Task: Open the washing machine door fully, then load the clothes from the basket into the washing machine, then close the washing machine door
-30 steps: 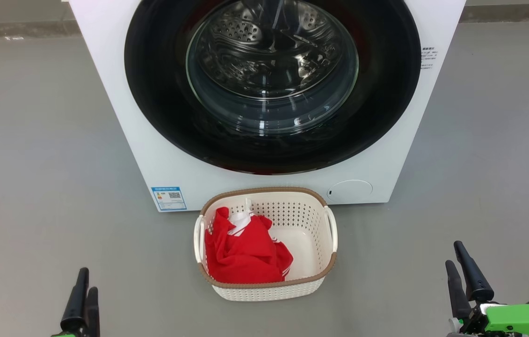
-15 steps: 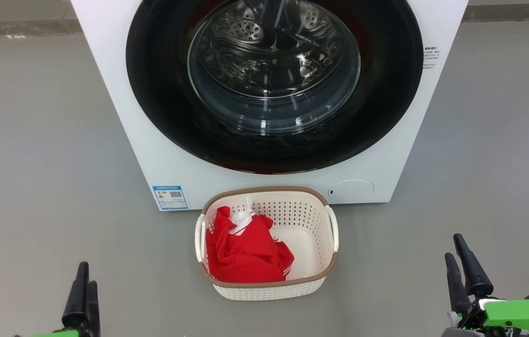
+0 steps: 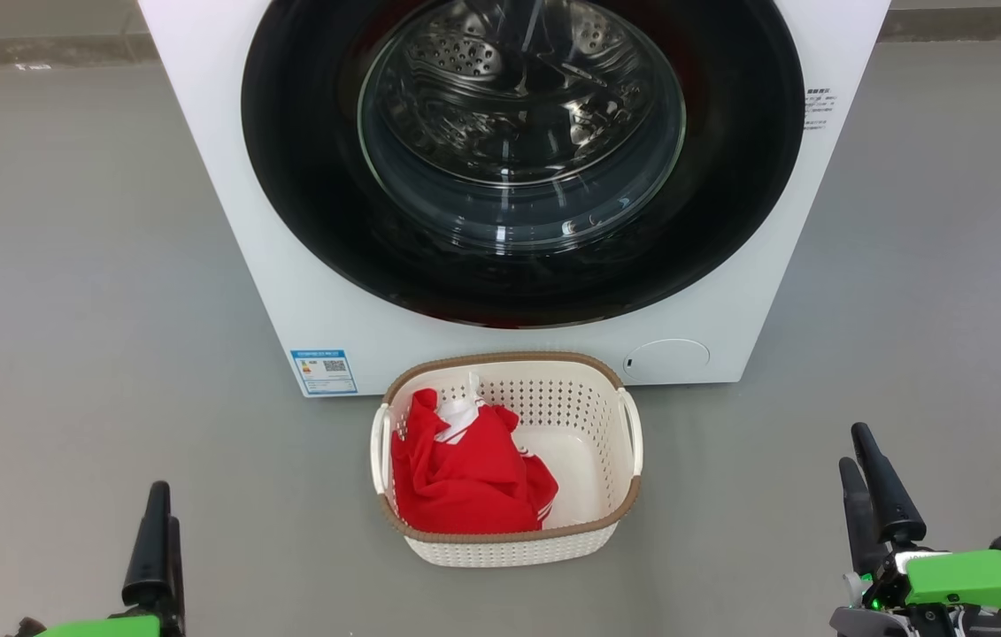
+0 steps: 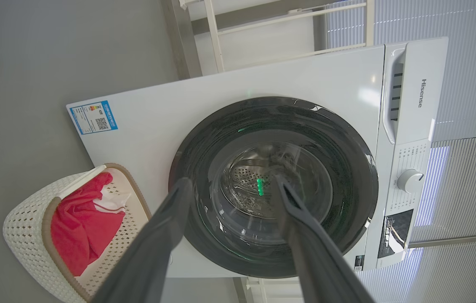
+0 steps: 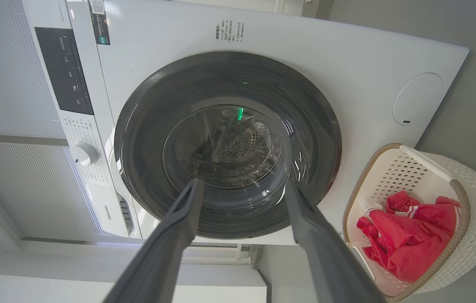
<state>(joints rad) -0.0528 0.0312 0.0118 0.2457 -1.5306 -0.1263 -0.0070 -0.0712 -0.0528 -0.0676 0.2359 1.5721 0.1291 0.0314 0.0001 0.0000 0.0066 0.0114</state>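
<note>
The white washing machine (image 3: 217, 177) stands ahead of me, and its glossy black washing machine door (image 3: 305, 177) lies shut against the front, with the steel drum showing through the glass. Close in front of it on the floor sits the cream basket (image 3: 500, 358), holding the red clothes (image 3: 465, 487) in its left half. My left gripper (image 3: 165, 506) is open at the lower left, well short of the basket. My right gripper (image 3: 852, 445) is open at the lower right. From the wrists, the left gripper (image 4: 232, 180) and right gripper (image 5: 243, 182) both point at the door (image 4: 347, 168) (image 5: 145, 126), with nothing between their fingers.
Grey floor (image 3: 66, 310) stretches to both sides of the machine and basket. A blue sticker (image 3: 323, 372) and a round filter cap (image 3: 666, 360) mark the machine's lower front. The control panel with its dial (image 4: 408, 181) runs along the top, and a white rack (image 4: 216, 33) stands behind.
Both grippers have risen slightly in the head view, the right more than the left, and stayed open. The camera has shifted a little. The door, basket and clothes have not moved.
</note>
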